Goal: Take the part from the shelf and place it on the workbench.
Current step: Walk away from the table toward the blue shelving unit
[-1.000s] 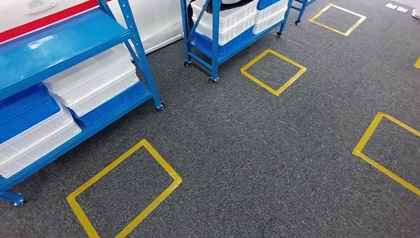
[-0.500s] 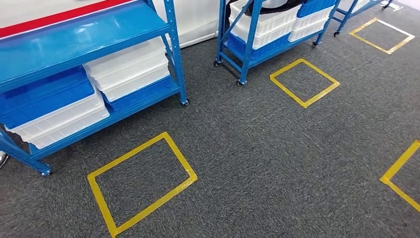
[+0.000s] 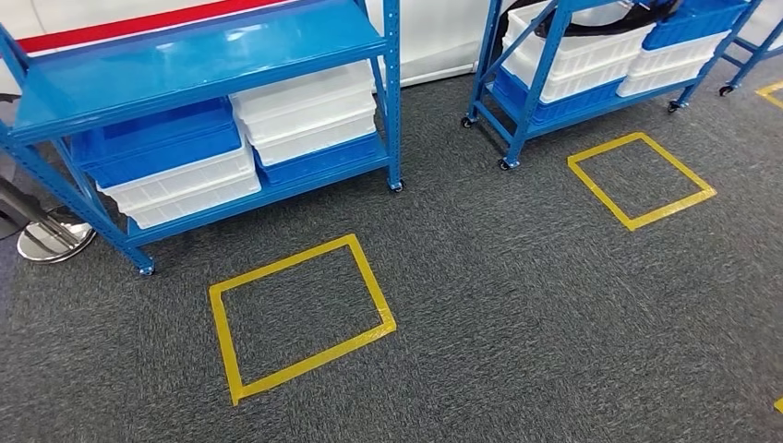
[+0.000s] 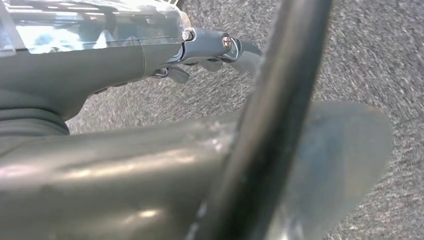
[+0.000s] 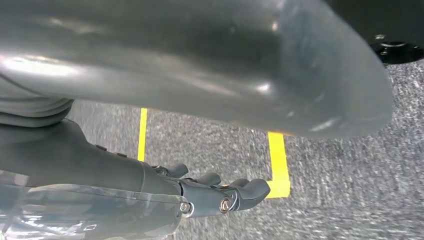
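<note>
A blue steel shelf [image 3: 198,65] stands at the upper left of the head view, with blue bins [image 3: 157,148] and white bins [image 3: 305,111] stacked on its lower level. I cannot pick out the part among them. My left hand [image 4: 100,70] hangs over grey carpet, its fingers [image 4: 215,47] loosely extended and its thumb [image 4: 320,150] apart, holding nothing. My right hand [image 5: 100,170] also hangs over the carpet with its fingers [image 5: 235,192] extended and nothing in them.
A second blue wheeled rack [image 3: 591,78] at the upper right carries white and blue bins with something black lying on top. Yellow tape squares [image 3: 300,318] [image 3: 642,180] mark the carpet. A chrome round base [image 3: 55,242] sits beside the shelf's left leg.
The camera has turned: the whole scene has slid to the right and the near shelf now shows in full, with the chrome base newly in view at the left.
</note>
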Robot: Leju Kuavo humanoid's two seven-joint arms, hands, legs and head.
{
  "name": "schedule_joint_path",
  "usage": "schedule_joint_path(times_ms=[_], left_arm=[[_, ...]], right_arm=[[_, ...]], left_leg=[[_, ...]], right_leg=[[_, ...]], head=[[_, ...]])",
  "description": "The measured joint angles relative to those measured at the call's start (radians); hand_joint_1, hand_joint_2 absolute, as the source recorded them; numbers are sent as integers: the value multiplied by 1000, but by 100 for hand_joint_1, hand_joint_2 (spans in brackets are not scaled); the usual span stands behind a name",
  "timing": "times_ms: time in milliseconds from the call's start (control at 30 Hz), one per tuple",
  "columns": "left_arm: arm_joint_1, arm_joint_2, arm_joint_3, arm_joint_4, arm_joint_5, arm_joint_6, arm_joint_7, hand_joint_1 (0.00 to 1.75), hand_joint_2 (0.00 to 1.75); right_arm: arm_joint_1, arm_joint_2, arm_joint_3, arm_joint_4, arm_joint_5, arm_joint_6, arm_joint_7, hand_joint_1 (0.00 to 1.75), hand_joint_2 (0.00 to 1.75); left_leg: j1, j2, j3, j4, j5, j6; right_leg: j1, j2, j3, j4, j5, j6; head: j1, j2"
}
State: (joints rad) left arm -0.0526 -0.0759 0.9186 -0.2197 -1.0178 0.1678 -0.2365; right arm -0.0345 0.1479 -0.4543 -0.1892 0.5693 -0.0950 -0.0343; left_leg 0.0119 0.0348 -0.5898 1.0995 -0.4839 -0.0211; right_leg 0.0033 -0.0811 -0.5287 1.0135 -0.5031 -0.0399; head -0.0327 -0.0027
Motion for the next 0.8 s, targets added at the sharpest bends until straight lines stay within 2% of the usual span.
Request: schedule_joint_path(times_ms=[33,67,133,167,200,233,267,300,333,367,400,433,467,500,533,600,633,667,700,733,800], left_arm=[[-2,0,0,0,0,0,0,0,0],[-4,0,0,0,0,0,0,0,0],[-1,0,0,0,0,0,0,0,0],[3,0,0,0,0,0,0,0,0],[5,0,0,0,0,0,0,0,0],[4,-1,0,0,0,-1,0,0,0],[2,-1,0,0,0,-1,0,0,0],[0,-2,0,0,0,-2,0,0,0],[-2,-2,0,0,0,-2,0,0,0],[-1,-2,0,0,0,-2,0,0,0],[0,-2,0,0,0,-2,1,0,0],[1,-3,1,0,0,-2,1,0,0],[1,-4,1,0,0,-2,2,0,0],[0,-5,1,0,0,-2,2,0,0],[-1,-6,1,0,0,-2,2,0,0],[-1,-6,1,0,0,-3,2,0,0],[0,-7,2,0,0,-3,3,0,0],[2,-7,2,0,0,-3,5,0,0],[4,-8,2,0,0,-3,7,0,0],[5,-9,2,0,0,-3,9,0,0],[3,-10,2,0,0,-3,11,0,0]], right_arm=[[0,0,0,0,0,0,0,0,0],[-1,0,0,0,0,0,0,0,0],[-6,0,0,0,0,0,0,0,0],[-9,0,0,0,0,0,0,0,0],[-10,0,0,0,0,0,0,0,0],[-10,0,0,-1,0,0,1,0,0],[-9,0,0,-1,0,0,1,0,0],[-7,0,0,-1,0,0,2,0,0],[-6,0,0,-1,0,0,2,0,0],[-4,0,0,-1,0,0,3,0,0],[-3,-1,0,0,0,0,3,0,0],[-2,-1,0,0,0,0,4,0,0],[-1,-1,0,0,0,0,4,0,0],[0,-2,0,0,0,0,4,0,0],[1,-2,0,0,0,0,4,0,0],[0,-3,-1,0,0,0,4,0,0],[-1,-3,-1,0,1,0,5,0,0],[-3,-3,-1,0,1,-1,6,0,0],[-2,-3,-1,0,1,-2,8,0,0],[-1,-3,-1,0,2,-2,10,0,0],[3,-3,-1,0,2,-3,14,0,0]], left_leg=[[-4,16,27,-51,14,7],[-9,28,39,-79,18,12],[-12,16,37,-89,19,21],[-9,7,39,-94,24,26],[-6,-2,41,-99,29,32],[-3,-11,42,-105,35,38],[-1,-20,41,-107,40,42],[0,-31,37,-107,43,44],[0,-42,34,-106,44,45],[0,-54,32,-105,46,45],[1,-68,30,-104,46,43],[2,-81,30,-102,47,41],[3,-94,30,-100,46,38],[3,-107,28,-96,45,33],[2,-118,25,-91,44,27],[2,-136,15,-86,45,12],[4,-145,12,-88,47,4],[6,-144,10,-88,48,-2],[7,-128,5,-79,41,-7],[8,-104,-8,-52,22,-10],[8,-56,-58,62,-45,-15]], right_leg=[[2,-11,1,1,-2,4],[4,-20,3,2,-4,8],[5,-38,6,1,-5,17],[3,-33,8,4,-8,23],[2,-15,5,15,-19,29],[0,12,-7,44,-40,34],[-4,43,-30,93,-71,39],[-6,64,-62,158,-106,43],[-9,73,-94,222,-133,45],[-13,76,-115,264,-142,48],[-16,77,-121,272,-130,50],[-20,80,-107,239,-99,52],[-25,90,-80,178,-59,53],[-28,113,-51,111,-28,53],[-30,133,-30,60,-7,53],[-28,155,-16,20,0,49],[-27,145,-16,18,2,43],[-26,133,-14,15,5,36],[-27,122,-13,10,8,28],[-27,109,-12,6,11,20],[-23,81,-12,4,12,11]], head=[[0,0],[0,0],[0,0],[0,0],[0,0],[0,0],[0,0],[0,0],[0,0],[0,0],[0,0],[0,0],[0,0],[0,0],[0,0],[0,0],[0,0],[0,0],[0,0],[0,0],[0,0]])
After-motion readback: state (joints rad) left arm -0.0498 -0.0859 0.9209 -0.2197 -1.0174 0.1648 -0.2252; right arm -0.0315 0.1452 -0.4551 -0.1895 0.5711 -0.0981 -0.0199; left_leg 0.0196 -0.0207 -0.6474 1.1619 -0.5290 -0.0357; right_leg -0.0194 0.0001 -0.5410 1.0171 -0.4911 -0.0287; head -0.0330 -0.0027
